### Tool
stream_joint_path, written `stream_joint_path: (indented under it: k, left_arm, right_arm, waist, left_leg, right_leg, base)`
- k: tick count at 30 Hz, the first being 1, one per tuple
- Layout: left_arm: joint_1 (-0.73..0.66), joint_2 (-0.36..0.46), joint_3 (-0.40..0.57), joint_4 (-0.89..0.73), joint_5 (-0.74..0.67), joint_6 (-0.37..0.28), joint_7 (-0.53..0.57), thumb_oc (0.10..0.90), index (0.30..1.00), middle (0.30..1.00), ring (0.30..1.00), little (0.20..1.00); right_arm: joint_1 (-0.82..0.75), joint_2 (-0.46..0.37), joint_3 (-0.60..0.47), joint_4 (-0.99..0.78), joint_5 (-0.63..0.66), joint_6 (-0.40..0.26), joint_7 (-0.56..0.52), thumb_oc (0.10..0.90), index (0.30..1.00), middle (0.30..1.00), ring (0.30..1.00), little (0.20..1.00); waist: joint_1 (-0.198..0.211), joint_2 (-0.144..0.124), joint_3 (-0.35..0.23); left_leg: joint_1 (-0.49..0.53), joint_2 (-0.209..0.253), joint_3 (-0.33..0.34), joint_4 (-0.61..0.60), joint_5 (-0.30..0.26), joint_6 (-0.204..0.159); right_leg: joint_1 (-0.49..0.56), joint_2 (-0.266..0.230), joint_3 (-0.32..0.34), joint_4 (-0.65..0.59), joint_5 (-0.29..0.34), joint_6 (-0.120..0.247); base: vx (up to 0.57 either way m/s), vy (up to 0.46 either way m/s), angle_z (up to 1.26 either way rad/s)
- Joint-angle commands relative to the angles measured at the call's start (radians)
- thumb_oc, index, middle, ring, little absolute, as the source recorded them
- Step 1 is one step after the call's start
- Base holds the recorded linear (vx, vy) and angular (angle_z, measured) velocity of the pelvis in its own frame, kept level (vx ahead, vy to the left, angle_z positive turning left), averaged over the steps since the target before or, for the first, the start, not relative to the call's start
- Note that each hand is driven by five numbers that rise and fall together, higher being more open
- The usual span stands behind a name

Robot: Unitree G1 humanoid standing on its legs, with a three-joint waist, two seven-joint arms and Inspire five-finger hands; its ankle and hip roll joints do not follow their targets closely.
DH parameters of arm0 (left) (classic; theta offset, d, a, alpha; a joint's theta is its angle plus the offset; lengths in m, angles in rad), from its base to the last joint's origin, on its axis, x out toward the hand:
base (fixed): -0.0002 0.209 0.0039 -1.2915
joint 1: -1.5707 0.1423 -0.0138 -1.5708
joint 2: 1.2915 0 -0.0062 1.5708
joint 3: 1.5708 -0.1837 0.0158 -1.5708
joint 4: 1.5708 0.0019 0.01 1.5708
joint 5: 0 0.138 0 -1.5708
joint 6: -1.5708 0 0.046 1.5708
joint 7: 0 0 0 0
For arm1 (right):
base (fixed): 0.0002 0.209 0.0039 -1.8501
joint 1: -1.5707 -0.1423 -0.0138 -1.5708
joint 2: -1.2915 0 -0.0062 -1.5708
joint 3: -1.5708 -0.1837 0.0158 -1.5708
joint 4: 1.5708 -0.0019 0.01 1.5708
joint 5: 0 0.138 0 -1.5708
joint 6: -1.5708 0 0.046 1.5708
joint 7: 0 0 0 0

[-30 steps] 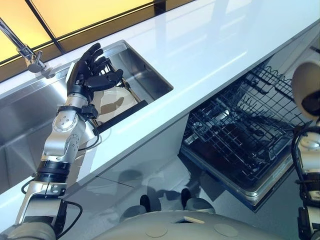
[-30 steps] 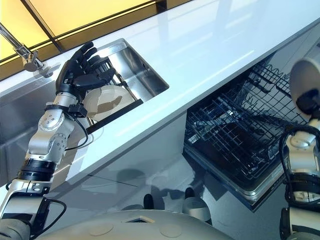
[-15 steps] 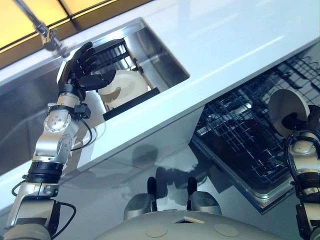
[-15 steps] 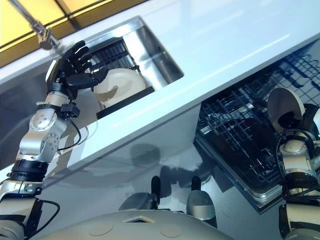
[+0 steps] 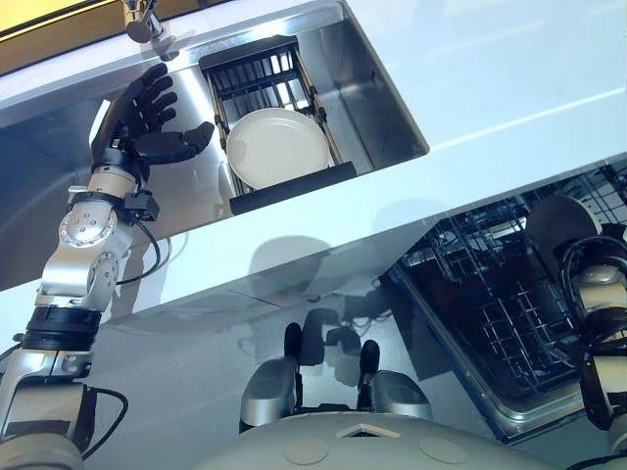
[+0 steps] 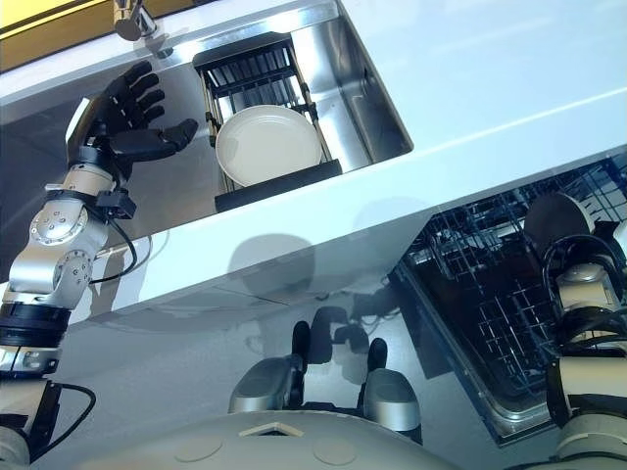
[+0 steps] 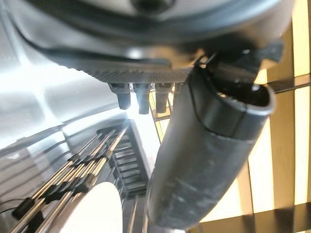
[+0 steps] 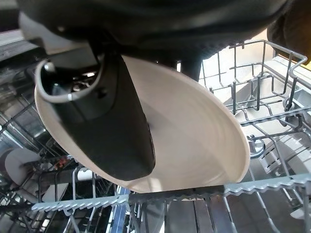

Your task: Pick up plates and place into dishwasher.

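plates sat in two places. one, the held plate [image 8: 194, 131], was pinched in the right hand [image 8: 107, 131], whose thumb lay across its inner face while the fingers went behind it out of sight. it hung over the open dishwasher rack [image 5: 490, 304], tilted on edge, with its lower rim turned down toward the wire tines. in the right wrist view that rim ran just above a toothed bar of the rack; whether it touched i could not tell. the move to come looked like a lowering of that rim into a slot between tines, so the plate's flat face needed to line up with the rows.

the other, the sink plate [image 5: 277, 147], leaned in a black dish rack [image 5: 257, 73] inside the steel sink [image 5: 377, 93], face up toward the camera. the left hand [image 5: 132, 122] hovered just beside it, apart from it, fingers spread and thumb stretched toward the plate's near rim, gripping nothing. this hand was the nearer one for that plate.

both plates looked round, plain and cream-white, shallow, with a smooth glossy face and a low raised rim. by my judgement they would be slippery and hard to hold by a pinch on the edge.
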Motion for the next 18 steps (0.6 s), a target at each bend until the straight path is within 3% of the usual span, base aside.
stream_joint_path:
  k: [1,6,12,18]
  left_arm:
    - [-0.1,0.079,0.053,-0.031,-0.047,-0.071,-0.013,0.8,0.9,0.9,0.9,0.9]
    - [-0.092,0.078,0.05,-0.03,-0.048,-0.08,-0.018,0.8,0.9,0.9,0.9,0.9]
    - [-0.068,0.058,0.063,-0.034,-0.033,-0.09,-0.007,0.8,0.9,0.9,0.9,0.9]
    - [-0.062,0.036,0.068,-0.022,-0.005,-0.099,-0.009,0.8,0.9,0.9,0.9,0.9]
  right_arm:
    - [0.009,-0.091,0.09,-0.024,-0.025,-0.031,-0.017,0.8,0.9,0.9,0.9,0.9]
    - [0.026,-0.079,0.078,-0.079,0.013,-0.092,-0.076,0.8,0.9,0.9,0.9,0.9]
    - [0.058,-0.063,0.045,-0.279,0.011,-0.061,-0.12,0.8,0.9,0.9,0.9,0.9]
    - [0.059,-0.064,0.005,-0.371,0.009,-0.105,-0.156,0.8,0.9,0.9,0.9,0.9]
  waist:
    - [-0.002,-0.021,-0.099]
    - [-0.006,-0.024,-0.105]
    - [-0.024,-0.023,-0.117]
    - [-0.04,-0.024,-0.133]
  left_leg:
    - [-0.077,-0.022,0.015,0.105,-0.063,-0.005]
    - [-0.068,-0.023,0.017,0.099,-0.064,-0.003]
    - [-0.053,-0.027,0.033,0.081,-0.067,0.0]
    - [-0.03,-0.034,0.056,0.06,-0.073,0.008]
  right_leg:
    - [-0.074,0.046,0.016,0.198,-0.144,-0.037]
    - [-0.062,0.047,0.023,0.186,-0.137,-0.032]
    - [-0.056,0.047,0.038,0.173,-0.133,-0.025]
    - [-0.047,0.046,0.053,0.151,-0.123,-0.017]
  base:
    - [0.0,-0.014,0.05]
    - [0.0,-0.002,0.01]
    - [-0.05,0.064,-0.03]
    - [-0.05,0.075,-0.06]
